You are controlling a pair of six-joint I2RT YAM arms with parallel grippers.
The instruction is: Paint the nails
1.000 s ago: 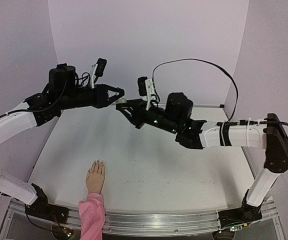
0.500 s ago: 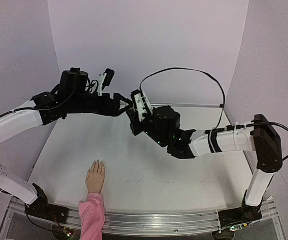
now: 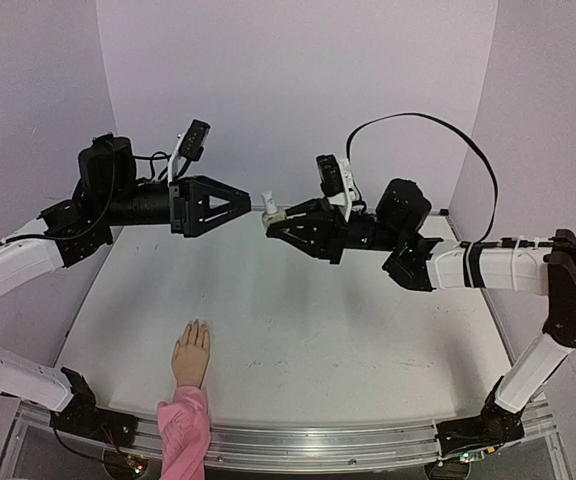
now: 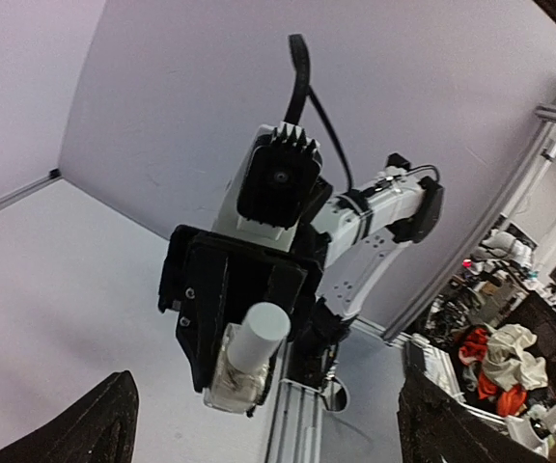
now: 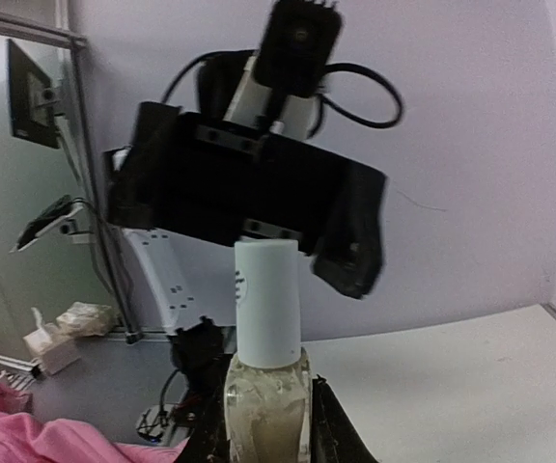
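No word, brand, number or sign can be read in any of the views. The only thing that looks like print is a small dark mark on the white cap (image 5: 268, 304) of the small bottle (image 5: 266, 395). It sits at the cap's left edge, above the glass body, and is too small and turned too far aside to make out.
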